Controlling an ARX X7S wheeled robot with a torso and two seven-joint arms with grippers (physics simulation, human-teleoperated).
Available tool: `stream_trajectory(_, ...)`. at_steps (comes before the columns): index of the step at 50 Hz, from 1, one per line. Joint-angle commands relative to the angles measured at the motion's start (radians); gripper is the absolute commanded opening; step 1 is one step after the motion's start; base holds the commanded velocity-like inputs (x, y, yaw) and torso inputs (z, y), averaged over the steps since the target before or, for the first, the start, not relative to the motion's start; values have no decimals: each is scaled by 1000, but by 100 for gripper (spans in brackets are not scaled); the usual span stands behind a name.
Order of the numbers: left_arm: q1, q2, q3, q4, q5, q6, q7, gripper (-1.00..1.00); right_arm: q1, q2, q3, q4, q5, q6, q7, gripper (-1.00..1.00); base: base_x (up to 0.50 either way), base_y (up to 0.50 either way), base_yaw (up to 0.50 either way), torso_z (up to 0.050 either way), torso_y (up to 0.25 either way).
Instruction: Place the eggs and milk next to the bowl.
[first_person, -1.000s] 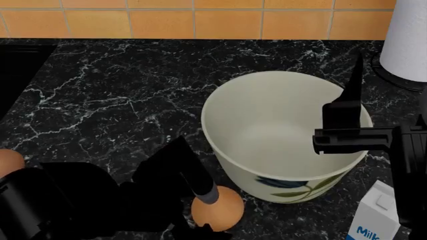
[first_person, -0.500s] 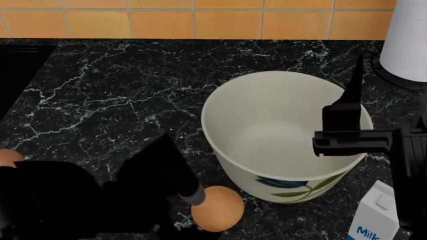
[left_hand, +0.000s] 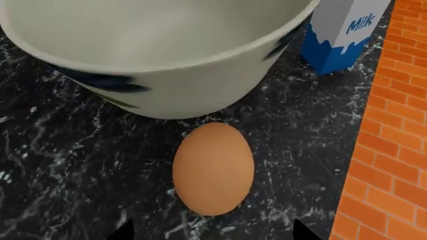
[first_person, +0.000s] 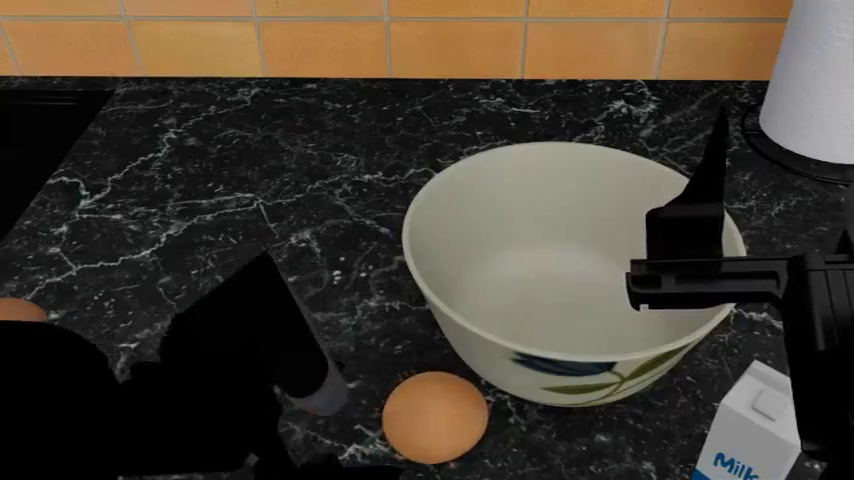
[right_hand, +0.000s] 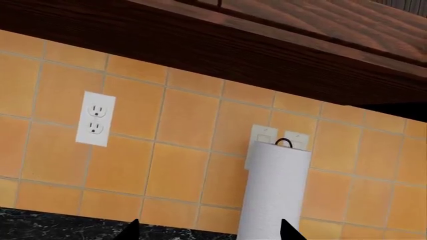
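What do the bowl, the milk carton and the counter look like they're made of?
Bowl: likely glazed ceramic, with a smooth cream surface, thick rim and painted blue flower. Milk carton: looks like coated paperboard, with flat folded panels and printed lettering. Counter: looks like polished black marble or a stone imitation, with white veining. As a render, none of this is certain.

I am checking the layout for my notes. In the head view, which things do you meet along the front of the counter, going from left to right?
Egg at the left edge → left gripper → second egg → bowl → milk.
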Motion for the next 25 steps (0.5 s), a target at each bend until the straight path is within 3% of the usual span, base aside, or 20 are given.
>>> stream_trajectory(1,20,-77,-107,134,-125,-73,-78,100,11,4,9,-15,14,21,5,100,0,0,0,0,0)
stream_trajectory(15,74,-193,-304,250,-354,-149,-264,100,5,4,13,-23,22,18,9,100,0,0,0,0,0)
stream_trajectory(25,83,-281,-362,267,-403,-162,-317,100,13,3,-2,-13,22,11,12,100,0,0,0,0,0)
